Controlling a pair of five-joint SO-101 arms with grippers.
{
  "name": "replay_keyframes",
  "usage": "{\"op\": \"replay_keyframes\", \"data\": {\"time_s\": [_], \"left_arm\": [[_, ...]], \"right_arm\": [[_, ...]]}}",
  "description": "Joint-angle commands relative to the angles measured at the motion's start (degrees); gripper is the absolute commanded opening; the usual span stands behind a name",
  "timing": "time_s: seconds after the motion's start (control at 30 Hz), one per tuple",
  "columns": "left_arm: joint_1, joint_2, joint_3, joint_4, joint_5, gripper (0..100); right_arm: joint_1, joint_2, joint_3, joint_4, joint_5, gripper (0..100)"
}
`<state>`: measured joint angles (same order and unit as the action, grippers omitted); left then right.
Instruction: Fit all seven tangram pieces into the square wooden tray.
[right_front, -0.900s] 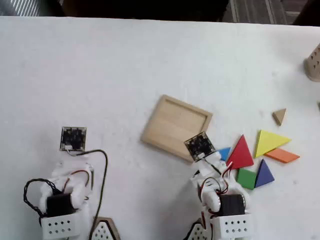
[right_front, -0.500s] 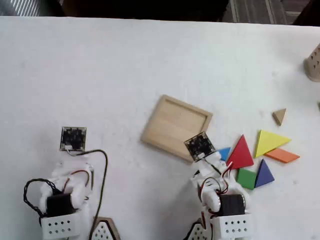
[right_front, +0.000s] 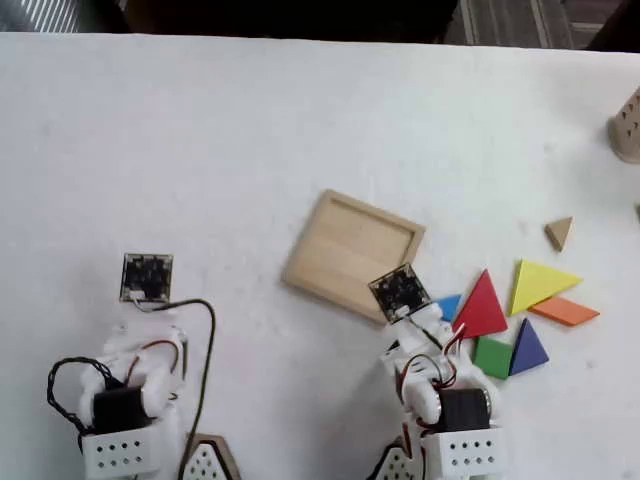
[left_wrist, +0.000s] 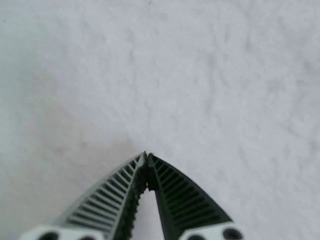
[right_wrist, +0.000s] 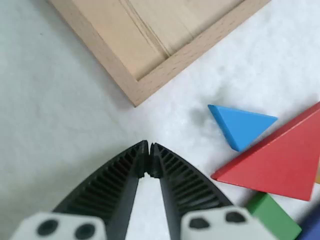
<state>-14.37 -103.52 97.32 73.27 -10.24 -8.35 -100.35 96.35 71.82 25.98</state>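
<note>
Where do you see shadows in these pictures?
Right wrist view: soft shadows hug the wooden tray along its edge and sit beside the light blue triangle. Left wrist view: a dim patch darkens the table beside the left gripper.

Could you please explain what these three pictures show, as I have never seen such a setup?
Two small robot arms sit at a white table. The high view looks down from above; the other two come from a camera on each arm's wrist, looking along its gripper. The left gripper is shut over bare table; the right gripper is shut beside a corner of the empty wooden tray. Neither holds anything. In the high view, seven tangram pieces lie right of the tray, among them a red triangle, a yellow triangle and a light blue triangle.
</note>
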Motion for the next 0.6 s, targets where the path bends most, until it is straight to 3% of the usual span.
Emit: {"op": "replay_keyframes", "data": {"time_s": [0.0,0.57], "left_arm": [[-0.75,-0.57,-0.35,0.26,-0.09,2],[-0.84,-0.57,-0.35,0.26,-0.09,2]], "right_arm": [[-0.4,0.13,0.53,-1.01,0.7,1.8],[-0.13,0.13,0.53,-0.75,0.7,1.8]]}}
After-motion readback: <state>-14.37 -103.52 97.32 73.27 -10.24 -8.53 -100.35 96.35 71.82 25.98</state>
